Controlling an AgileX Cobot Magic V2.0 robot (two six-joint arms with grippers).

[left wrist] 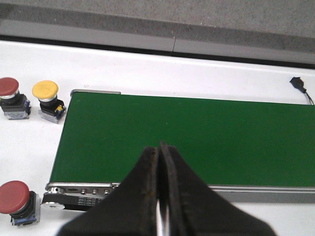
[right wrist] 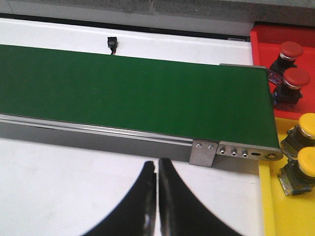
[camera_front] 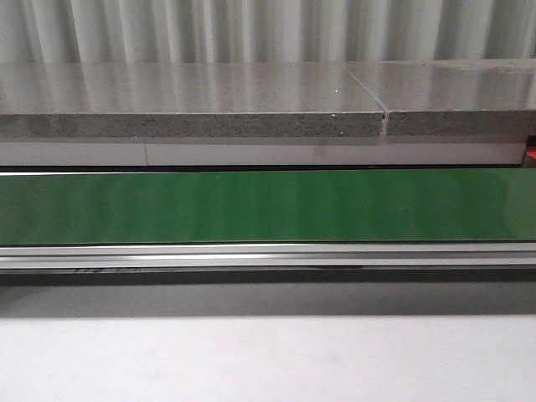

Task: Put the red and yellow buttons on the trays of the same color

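Buttons with red (left wrist: 8, 87) and yellow mushroom caps (left wrist: 45, 90) wait on white tabletop off the green conveyor belt's (left wrist: 187, 137) nine-o'clock end, ready for loading. Sorted ones fill red (right wrist: 261, 39) and yellow trays (right wrist: 288, 216) at its three-o'clock end. Both black grippers, left (left wrist: 160, 196) and right (right wrist: 156, 201), hang pinched together, empty.

Pale vertical folds, possibly a curtain (camera_front: 251, 29), are hanging across the frame's top, light gleaming on the speckled grey ledge (camera_front: 193, 105) below.

4 red btns (left wrist: 8, 87), 3 yellow btns (left wrist: 45, 90), 1 red tray (right wrist: 266, 37), 1 yellow tray (right wrist: 290, 216), 1 green belt (camera_front: 268, 205)
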